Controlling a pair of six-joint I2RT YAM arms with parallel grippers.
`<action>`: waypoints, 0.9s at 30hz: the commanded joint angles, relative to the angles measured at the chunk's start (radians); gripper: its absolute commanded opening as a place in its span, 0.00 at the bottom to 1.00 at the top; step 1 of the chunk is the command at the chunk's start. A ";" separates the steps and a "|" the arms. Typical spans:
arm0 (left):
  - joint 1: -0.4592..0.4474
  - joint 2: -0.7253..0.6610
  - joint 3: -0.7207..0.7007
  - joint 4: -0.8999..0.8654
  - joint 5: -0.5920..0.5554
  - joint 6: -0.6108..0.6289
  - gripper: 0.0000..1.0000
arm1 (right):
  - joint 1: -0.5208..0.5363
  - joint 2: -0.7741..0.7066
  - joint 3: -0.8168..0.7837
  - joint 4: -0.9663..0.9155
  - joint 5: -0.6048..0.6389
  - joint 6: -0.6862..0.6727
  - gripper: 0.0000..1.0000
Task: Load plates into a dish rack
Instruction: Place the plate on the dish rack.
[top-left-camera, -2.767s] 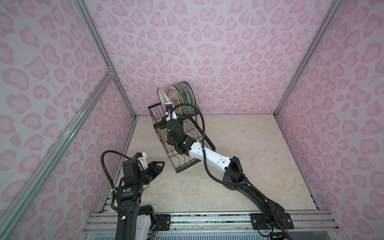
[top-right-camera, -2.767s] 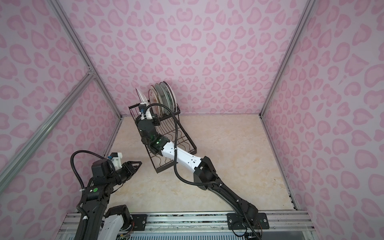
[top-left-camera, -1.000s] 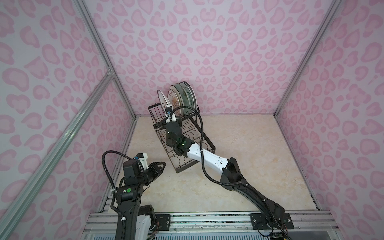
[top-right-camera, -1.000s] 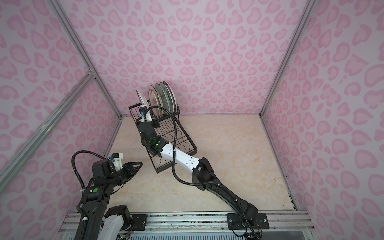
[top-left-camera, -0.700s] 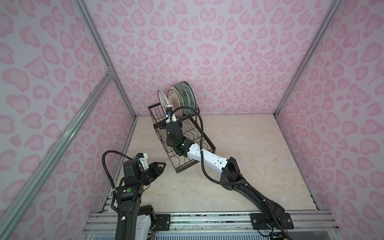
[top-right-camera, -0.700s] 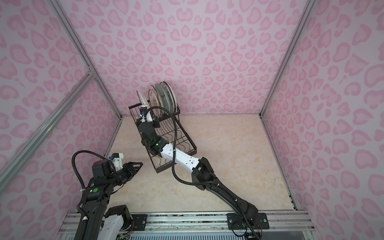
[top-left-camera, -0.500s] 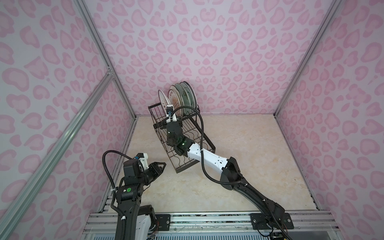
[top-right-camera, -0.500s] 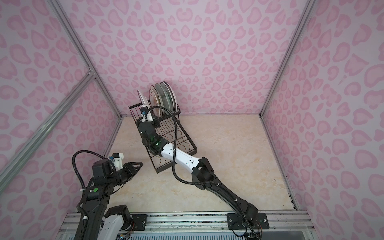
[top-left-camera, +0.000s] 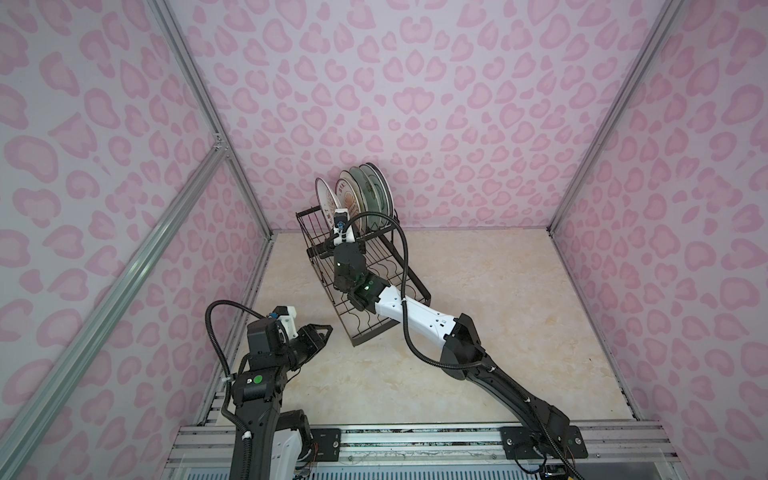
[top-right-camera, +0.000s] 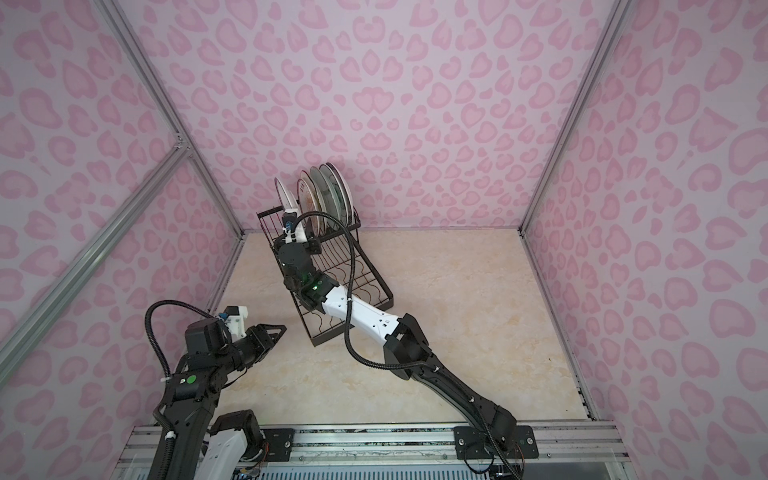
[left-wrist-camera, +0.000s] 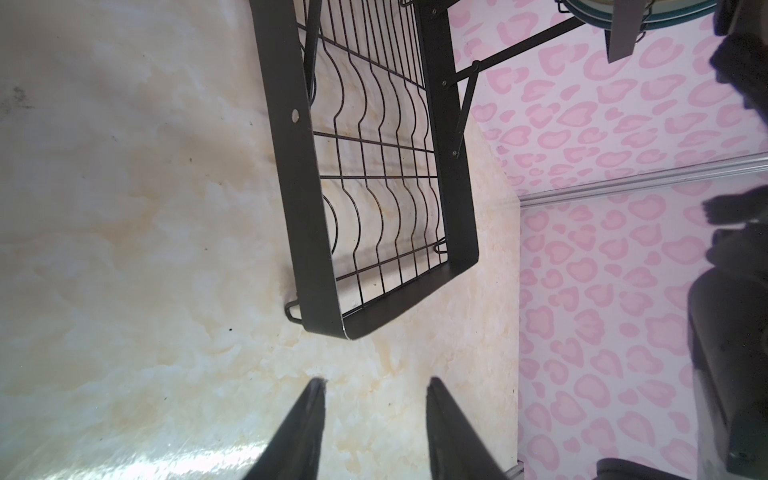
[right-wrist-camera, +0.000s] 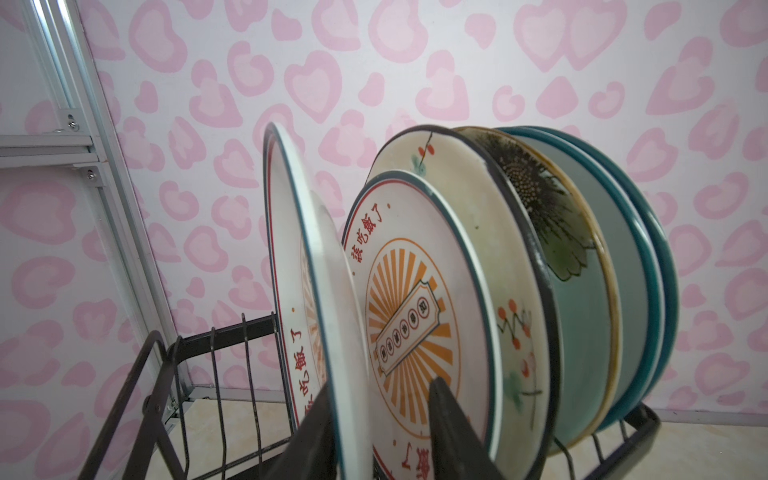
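Here, in both top views, one rack (top-left-camera: 386, 266) sits at the far left corner of the worktop (top-left-camera: 498, 291). The plates (top-left-camera: 357, 193) stand on edge in its raised tier, where the wires keep them apart. Their rims overlap, but we can still count them. The right arm (top-left-camera: 415, 318) reaches over the bare lower tray (top-left-camera: 365, 332) to the nearest plate (top-left-camera: 325, 199). The left gripper (top-left-camera: 326, 336) hangs near the front, just off the rack's near corner; we judge this is to keep out of the way.

In the left wrist view its two fingers (left-wrist-camera: 299, 432) stand apart with nothing between them, above bare worktop.

In the right wrist view we count six plates: two sunburst, one sprigged, one flowered, and two blue-green rims at the back. The right gripper (right-wrist-camera: 380, 384) straddles the nearest plate's lower rim. Its jaws are apart with a gap on one side, so it is not pinching. Since the plate stands in its slot alone, we judge the gripper is letting go.
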 joint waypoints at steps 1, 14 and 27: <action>0.000 0.001 0.007 0.007 -0.002 0.015 0.43 | 0.002 0.003 0.004 0.020 -0.009 0.000 0.41; -0.003 0.005 0.012 0.001 -0.009 0.019 0.44 | 0.004 -0.028 -0.001 0.047 -0.053 -0.022 0.59; -0.005 0.013 0.012 -0.005 -0.021 0.029 0.45 | -0.010 -0.093 -0.007 0.016 -0.128 -0.012 0.67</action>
